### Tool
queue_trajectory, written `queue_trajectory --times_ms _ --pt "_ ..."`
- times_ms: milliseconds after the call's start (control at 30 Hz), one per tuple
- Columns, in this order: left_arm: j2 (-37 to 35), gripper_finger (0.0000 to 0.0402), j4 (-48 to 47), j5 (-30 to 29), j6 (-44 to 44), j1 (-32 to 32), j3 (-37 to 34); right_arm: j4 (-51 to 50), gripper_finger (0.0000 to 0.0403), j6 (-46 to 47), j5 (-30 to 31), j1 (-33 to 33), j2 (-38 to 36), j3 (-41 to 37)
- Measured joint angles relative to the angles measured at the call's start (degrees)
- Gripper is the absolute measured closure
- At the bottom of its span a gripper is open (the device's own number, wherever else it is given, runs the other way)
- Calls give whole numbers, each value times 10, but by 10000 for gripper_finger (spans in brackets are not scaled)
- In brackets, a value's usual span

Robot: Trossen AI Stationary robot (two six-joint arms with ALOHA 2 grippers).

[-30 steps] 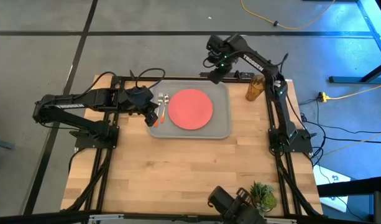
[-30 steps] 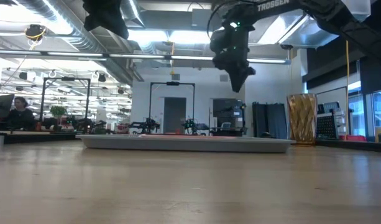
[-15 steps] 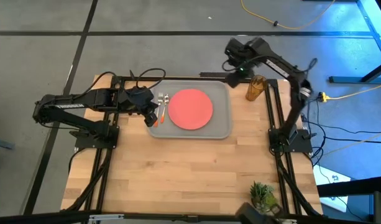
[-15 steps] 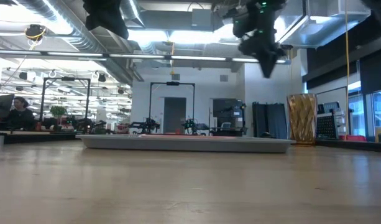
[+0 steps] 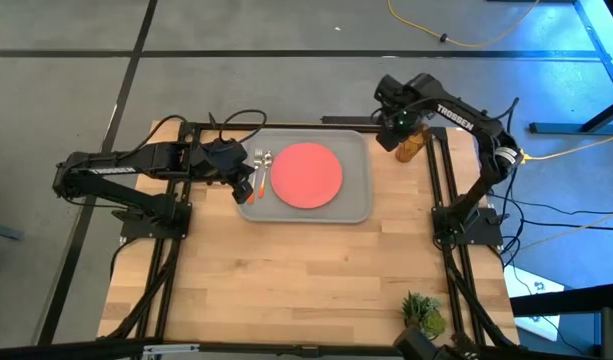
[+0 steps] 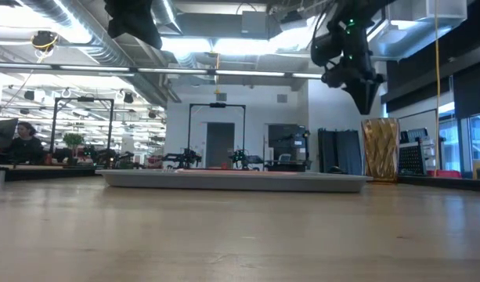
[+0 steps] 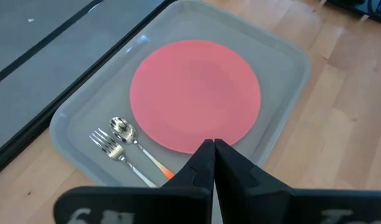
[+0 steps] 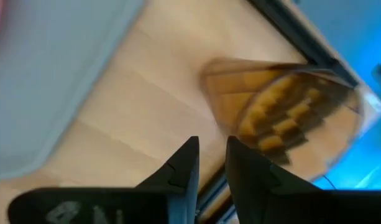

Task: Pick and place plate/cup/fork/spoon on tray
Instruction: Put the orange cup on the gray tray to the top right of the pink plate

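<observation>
Desk: pale wooden top (image 5: 306,270) framed by black rails, grey floor around it; a small green plant (image 5: 423,311) sits near the right front corner.
Tray: light-grey tray (image 5: 358,205) lies at the far middle of the desk.
Plate: coral-red plate (image 5: 307,174) rests flat in the tray, roughly central.
Fork and spoon: fork (image 7: 114,151) and spoon (image 7: 128,135) lie side by side in the tray's left part, just beside the plate, silver heads toward the far edge.
Cup: amber cup (image 5: 412,143) stands upright on the desk, just off the tray's far right corner.
Left gripper: left gripper (image 7: 213,149) hangs over the tray's left edge near the utensils, fingers pressed together, holding nothing.
Right gripper: right gripper (image 5: 395,124) hovers above and beside the cup, fingers (image 8: 181,163) parted, gripping nothing.
</observation>
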Motion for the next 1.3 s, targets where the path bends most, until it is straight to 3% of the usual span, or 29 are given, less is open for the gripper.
queue_trajectory --times_ms 167,1300 --pt "0 401 0 0 -1 0 0 -2 324 11 52 0 0 -8" --pt "0 401 1 1 -5 0 0 24 324 26 -9 -37 1 -11"
